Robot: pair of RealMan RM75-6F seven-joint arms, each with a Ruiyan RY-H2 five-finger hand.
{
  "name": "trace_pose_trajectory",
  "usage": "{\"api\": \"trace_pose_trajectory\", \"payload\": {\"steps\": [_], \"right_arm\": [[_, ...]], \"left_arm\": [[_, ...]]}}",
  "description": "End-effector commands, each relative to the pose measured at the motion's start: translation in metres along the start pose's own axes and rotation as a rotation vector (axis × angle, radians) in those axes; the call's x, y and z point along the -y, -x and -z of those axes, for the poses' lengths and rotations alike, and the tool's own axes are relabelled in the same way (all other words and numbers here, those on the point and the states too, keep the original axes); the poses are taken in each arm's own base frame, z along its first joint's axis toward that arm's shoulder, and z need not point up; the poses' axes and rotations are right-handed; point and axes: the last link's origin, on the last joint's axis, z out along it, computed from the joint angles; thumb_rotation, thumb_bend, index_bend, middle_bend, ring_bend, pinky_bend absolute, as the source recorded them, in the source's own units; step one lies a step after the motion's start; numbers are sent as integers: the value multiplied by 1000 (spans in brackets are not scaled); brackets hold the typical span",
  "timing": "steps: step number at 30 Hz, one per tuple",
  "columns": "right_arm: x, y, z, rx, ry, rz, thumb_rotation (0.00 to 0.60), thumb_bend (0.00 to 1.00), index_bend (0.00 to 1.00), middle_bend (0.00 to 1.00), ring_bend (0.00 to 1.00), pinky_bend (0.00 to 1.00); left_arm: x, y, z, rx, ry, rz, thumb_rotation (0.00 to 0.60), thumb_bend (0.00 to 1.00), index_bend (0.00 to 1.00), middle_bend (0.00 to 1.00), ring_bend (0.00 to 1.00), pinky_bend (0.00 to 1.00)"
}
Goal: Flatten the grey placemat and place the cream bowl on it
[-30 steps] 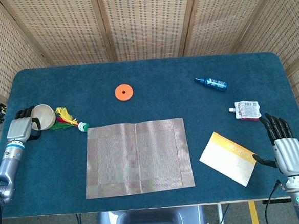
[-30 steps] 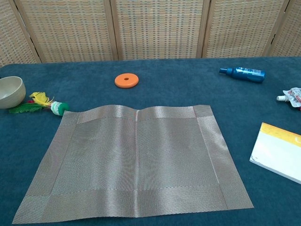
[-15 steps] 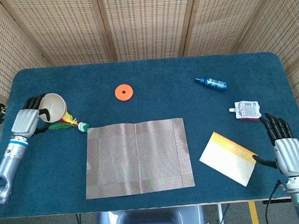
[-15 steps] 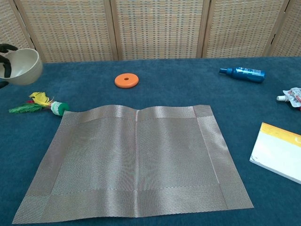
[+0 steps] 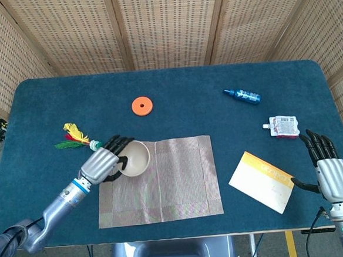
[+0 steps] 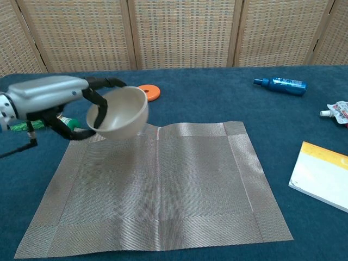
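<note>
The grey placemat [image 5: 163, 182] [image 6: 163, 190] lies spread on the blue table, with a slight ridge along its far edge. My left hand [image 5: 103, 162] [image 6: 51, 98] holds the cream bowl [image 5: 135, 158] [image 6: 122, 113] by its rim, in the air over the mat's far left corner and tilted. My right hand [image 5: 329, 173] rests open near the table's front right corner, fingers apart, holding nothing; only the head view shows it.
A feather toy [image 5: 75, 138] lies left of the mat. An orange disc [image 5: 141, 105] [image 6: 148, 92] sits behind it. On the right are a blue bottle [image 5: 243, 95] [image 6: 281, 85], a pouch [image 5: 283, 126] [image 6: 337, 112] and a yellow-white notepad [image 5: 262, 181] [image 6: 322, 175].
My left hand has lifted the bowl from the table's left edge and carried it right and slightly back toward me, over the mat's far left corner. The right hand stayed still.
</note>
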Motion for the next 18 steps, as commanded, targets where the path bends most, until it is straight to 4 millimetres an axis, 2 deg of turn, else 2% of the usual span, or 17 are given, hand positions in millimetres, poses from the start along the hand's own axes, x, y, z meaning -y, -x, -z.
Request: {"api": "trace_pose_trajectory", "payload": {"steps": [1,7,16,18], "right_arm": [[-1,-1,0,-3,1,-1,600,0,49,0,0,0],[-4,-5,-2,-14,11,-10,600,0,49,0,0,0],[-5,-8,-2,-20,14,-17,600,0,49,0,0,0],[-5,-9,-2,-20,14,-20,600,0,49,0,0,0]], "left_arm": [[-28,14,-9,57,64,-4,600,448,666,0,0,0],[-48,27,-20,111,93,-24,600,448,666,0,0,0],[-56,36,-28,156,83,-34,600,446,661,0,0,0],[-55,35,-29,164,75,-36,600,432,634,0,0,0]]}}
